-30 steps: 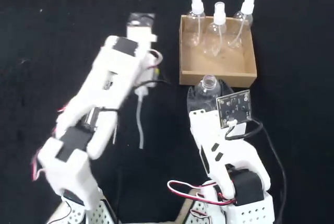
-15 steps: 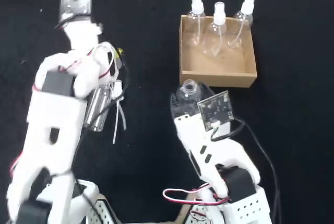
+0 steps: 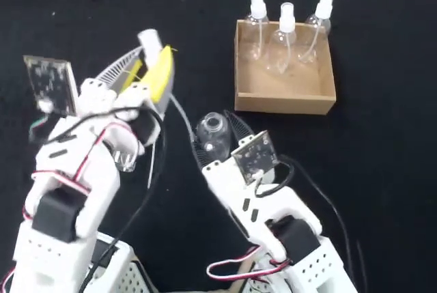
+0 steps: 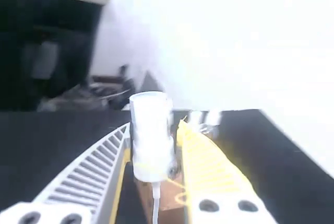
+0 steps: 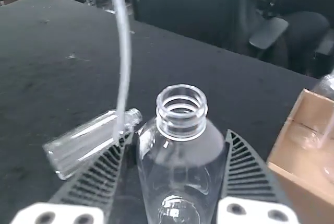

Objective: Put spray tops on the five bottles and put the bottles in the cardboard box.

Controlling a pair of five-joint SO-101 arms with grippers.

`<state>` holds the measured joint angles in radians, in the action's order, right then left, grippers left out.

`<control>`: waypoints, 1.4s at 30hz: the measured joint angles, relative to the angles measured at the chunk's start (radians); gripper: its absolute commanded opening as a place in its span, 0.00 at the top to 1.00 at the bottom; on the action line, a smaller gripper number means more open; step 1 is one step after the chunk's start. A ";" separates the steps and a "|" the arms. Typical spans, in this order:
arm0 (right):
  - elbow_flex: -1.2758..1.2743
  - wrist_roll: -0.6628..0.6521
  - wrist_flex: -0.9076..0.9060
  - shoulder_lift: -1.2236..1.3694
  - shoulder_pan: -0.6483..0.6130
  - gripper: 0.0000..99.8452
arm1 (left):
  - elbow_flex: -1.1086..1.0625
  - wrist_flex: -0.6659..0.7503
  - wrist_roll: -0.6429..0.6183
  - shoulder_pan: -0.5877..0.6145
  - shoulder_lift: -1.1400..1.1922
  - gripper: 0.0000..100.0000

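Observation:
My left gripper [image 3: 151,50] is shut on a white spray top [image 3: 147,37], held up over the table left of the cardboard box [image 3: 283,105]. Its thin tube [image 3: 181,117] hangs toward the open bottle [image 3: 213,133], which stands upright with my right gripper [image 3: 216,137] shut on it. In the left wrist view the spray top [image 4: 150,130] sits between the grey and yellow fingers [image 4: 209,172]. The right wrist view shows the bottle's bare neck [image 5: 181,106], with the tube [image 5: 122,51] just beside it. Another uncapped bottle [image 5: 88,140] lies on its side on the table.
Three bottles with spray tops [image 3: 258,23] [image 3: 285,33] [image 3: 319,20] stand along the far side of the box; its near half is bare. The lying bottle [image 3: 127,160] is partly under the left arm. A thin white line [image 3: 151,163] runs beside it.
The left arm has swung back and turned, so the spray top now points up with its tube trailing toward the bottle. The right arm has carried its bottle left, away from the box.

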<state>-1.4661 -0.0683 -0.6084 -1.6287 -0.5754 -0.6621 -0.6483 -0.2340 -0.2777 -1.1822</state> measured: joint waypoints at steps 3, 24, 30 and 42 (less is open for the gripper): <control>-0.002 0.000 0.002 0.000 -0.005 0.81 | -0.002 0.015 0.000 -0.049 -0.020 0.87; -0.002 0.000 0.002 0.000 -0.005 0.81 | -0.003 0.167 0.109 -0.100 -0.023 0.87; -0.002 0.000 0.002 0.000 -0.005 0.81 | -0.077 0.235 0.115 -0.107 -0.025 0.87; -0.002 0.000 0.002 0.000 -0.005 0.81 | -0.282 0.288 0.117 -0.178 -0.029 0.87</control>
<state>-1.4676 -0.0683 -0.6068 -1.6287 -0.5800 -0.9444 -0.3598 -0.1174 -0.4557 -1.2114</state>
